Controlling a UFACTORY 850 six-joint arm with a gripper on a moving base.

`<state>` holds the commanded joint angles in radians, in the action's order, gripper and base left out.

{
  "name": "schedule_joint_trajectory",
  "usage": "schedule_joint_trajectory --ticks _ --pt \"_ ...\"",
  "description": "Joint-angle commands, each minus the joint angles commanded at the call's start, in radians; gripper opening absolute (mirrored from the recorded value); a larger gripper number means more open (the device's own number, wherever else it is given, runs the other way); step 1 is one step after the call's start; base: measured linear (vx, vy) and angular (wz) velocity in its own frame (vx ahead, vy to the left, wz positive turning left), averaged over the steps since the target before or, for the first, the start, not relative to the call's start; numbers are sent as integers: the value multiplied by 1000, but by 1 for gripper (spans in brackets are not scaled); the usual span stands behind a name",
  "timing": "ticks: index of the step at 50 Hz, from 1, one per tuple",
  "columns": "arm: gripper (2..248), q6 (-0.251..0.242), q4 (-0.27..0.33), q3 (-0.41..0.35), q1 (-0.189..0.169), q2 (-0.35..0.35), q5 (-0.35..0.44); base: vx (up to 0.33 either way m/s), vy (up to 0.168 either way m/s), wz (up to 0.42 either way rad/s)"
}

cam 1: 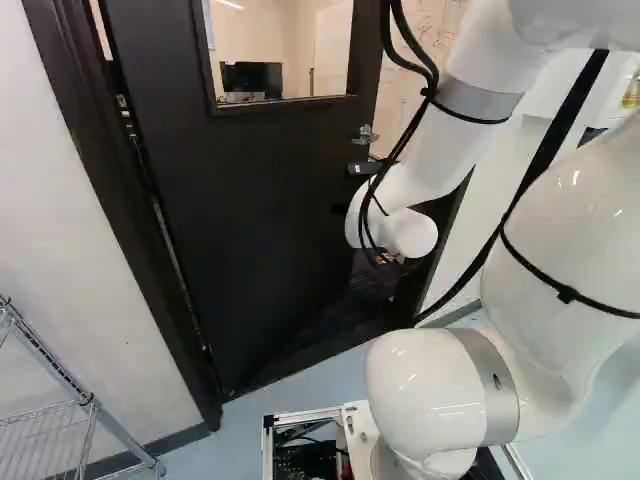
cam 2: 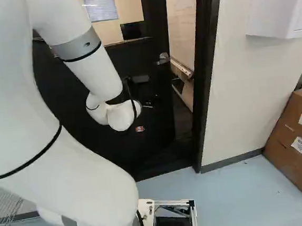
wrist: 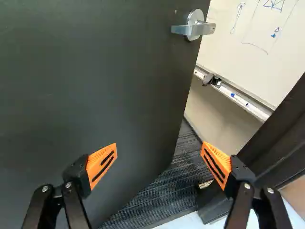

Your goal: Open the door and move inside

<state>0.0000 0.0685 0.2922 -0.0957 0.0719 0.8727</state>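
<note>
one door (cam 1: 270,200) ajar, gripper (cam 2: 146,113) spread wide

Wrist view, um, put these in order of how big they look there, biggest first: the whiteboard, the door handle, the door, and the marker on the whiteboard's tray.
1. Door
2. Whiteboard
3. Door handle
4. Marker

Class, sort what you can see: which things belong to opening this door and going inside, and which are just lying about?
Belong to the job:
- black door, standing ajar
- silver lever handle
- dark door frame
- open gripper

Just lying about:
- cardboard box
- wire shelf
- monitor
- whiteboard
- marker
</note>
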Motion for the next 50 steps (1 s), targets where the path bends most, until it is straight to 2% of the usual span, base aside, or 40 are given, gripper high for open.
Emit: schedule_joint_trajectory --ticks 27,50 --pt "247 0 0 0 0 0 0 102 71 -20" --pt "247 0 0 0 0 0 0 16 19 -28"
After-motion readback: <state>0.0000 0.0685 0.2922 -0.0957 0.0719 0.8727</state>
